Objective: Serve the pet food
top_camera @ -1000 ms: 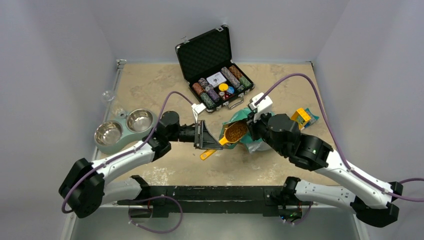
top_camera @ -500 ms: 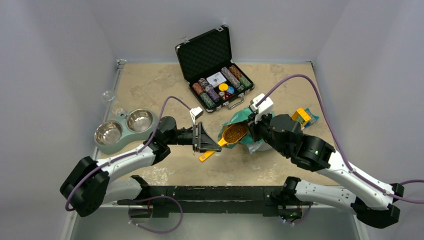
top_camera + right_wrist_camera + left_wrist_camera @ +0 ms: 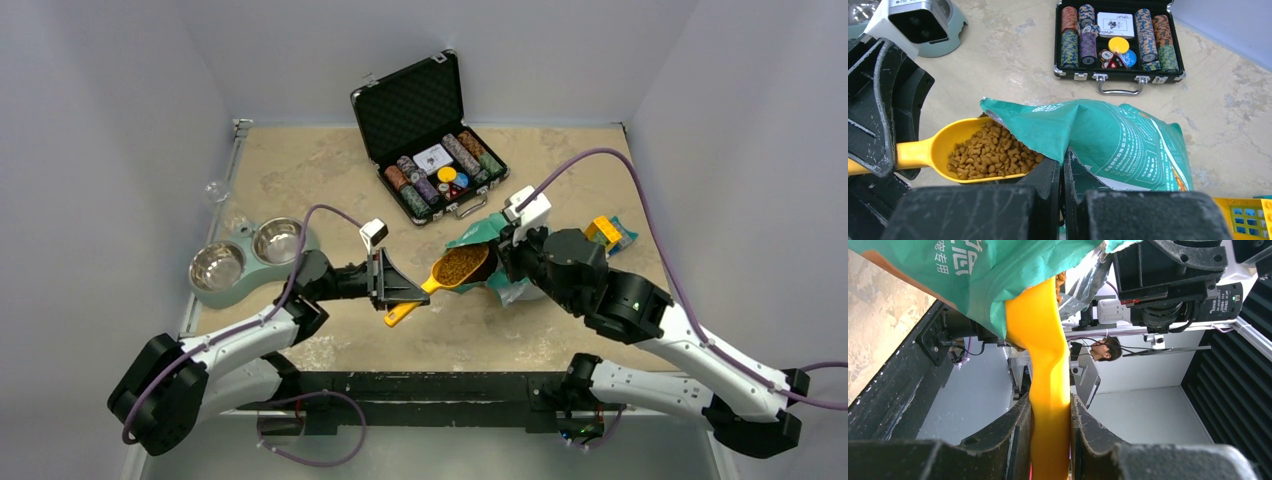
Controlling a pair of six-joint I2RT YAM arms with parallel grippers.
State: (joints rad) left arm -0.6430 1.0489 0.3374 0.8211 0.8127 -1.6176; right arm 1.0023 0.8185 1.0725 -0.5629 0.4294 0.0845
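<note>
Left claw [image 3: 400, 293] is clamped on the handle of the yellow scoop [image 3: 440, 277]; the left wrist view shows both fingers pressed flat against the handle with no gap. The scoop's cup is heaped with brown kibble [image 3: 458, 266] and sits right at the mouth of the green pouch [image 3: 497, 281], partly under its upper lip in the right wrist view. Right claw [image 3: 1064, 172] has its fingers together, pinched on the pouch's edge and holding it up off the table. Key relation: the scoop's long axis runs diagonal in the top view, handle tip near-left, loaded cup far-right, so the food end points away from the twin steel bowls [image 3: 248, 254]. These stand well apart on the table's left side, behind and to the left of the left claw, by that arm's elbow. The left arm is the nearer one and already carries the food; the right arm is on the wrong side and busy with the pouch. Likely next step: draw the cup clear of the pouch and swing it back left over a bowl, keeping it level or kibble spills. Both bowls look bare, so serving is not yet done. The open poker chip case [image 3: 430, 170] at the back is not involved.
</note>
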